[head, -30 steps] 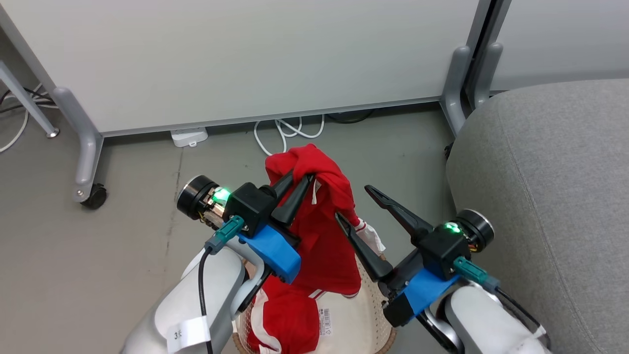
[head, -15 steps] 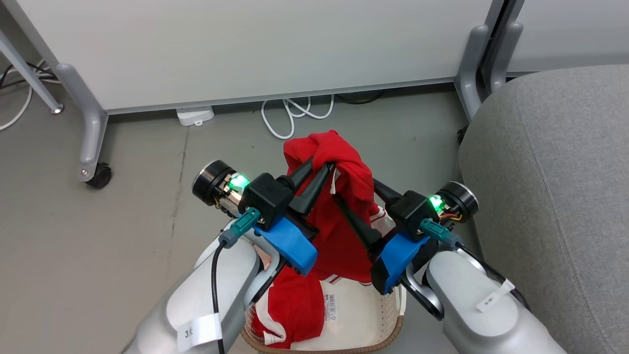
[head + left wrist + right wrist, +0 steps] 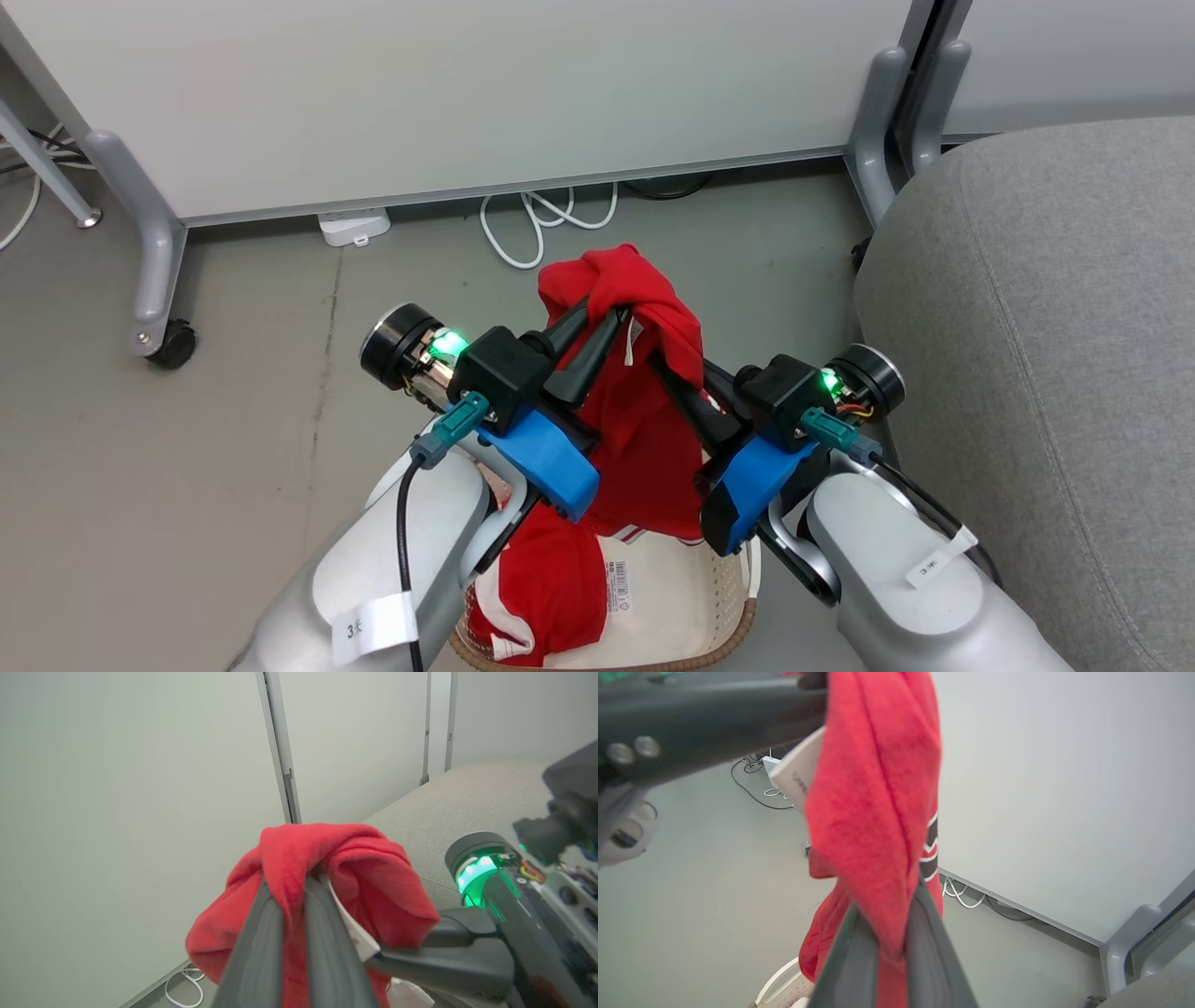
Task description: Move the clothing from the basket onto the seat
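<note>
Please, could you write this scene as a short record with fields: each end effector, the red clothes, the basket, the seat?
left end effector: shut on the lifted garment, near its top
right end effector: shut on the same garment
lifted garment: red, hangs above the basket, not on the seat
second garment: red with white trim, lies in the basket
seat: grey, on the robot's right of the basket

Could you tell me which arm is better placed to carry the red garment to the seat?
Probably the right: the right gripper, shut on the garment, is nearer the seat; the left gripper, also shut on it, is farther.
</note>
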Controlling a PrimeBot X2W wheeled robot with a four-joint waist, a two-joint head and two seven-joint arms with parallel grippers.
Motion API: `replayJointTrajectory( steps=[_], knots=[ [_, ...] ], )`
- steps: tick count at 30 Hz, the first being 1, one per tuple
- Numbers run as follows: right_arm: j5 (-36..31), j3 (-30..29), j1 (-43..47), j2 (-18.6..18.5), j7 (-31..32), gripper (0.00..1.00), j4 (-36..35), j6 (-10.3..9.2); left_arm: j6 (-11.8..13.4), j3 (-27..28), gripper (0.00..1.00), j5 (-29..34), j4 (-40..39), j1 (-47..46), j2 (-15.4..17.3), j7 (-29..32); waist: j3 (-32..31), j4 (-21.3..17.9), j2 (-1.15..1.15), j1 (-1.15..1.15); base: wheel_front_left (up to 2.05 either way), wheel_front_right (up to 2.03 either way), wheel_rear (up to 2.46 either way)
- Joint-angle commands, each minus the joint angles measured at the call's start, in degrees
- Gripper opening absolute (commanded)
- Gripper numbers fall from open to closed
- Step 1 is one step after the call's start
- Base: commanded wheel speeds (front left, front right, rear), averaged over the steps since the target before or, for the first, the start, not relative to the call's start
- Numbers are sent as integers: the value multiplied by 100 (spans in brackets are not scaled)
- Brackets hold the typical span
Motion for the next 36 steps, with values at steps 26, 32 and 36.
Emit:
replayJointTrajectory(
  steps=[26, 32, 36],
  knots=[
    [164, -57, 5, -16, -4, 0, -111, 1, 10, 47, 100, 29, 163, -27, -18, -29, 48, -22, 0, -1, 0, 0, 0],
    [189, -160, 62, 2, -5, 0, -178, 1, 10, 65, 100, 60, 167, 15, -10, -29, 67, -41, 0, -1, 0, 0, 0],
    [267, -391, 159, 3, -5, 0, -287, 1, 10, 97, 100, 88, 127, 82, -12, -29, 84, -111, 0, -1, 0, 0, 0]
  ],
)
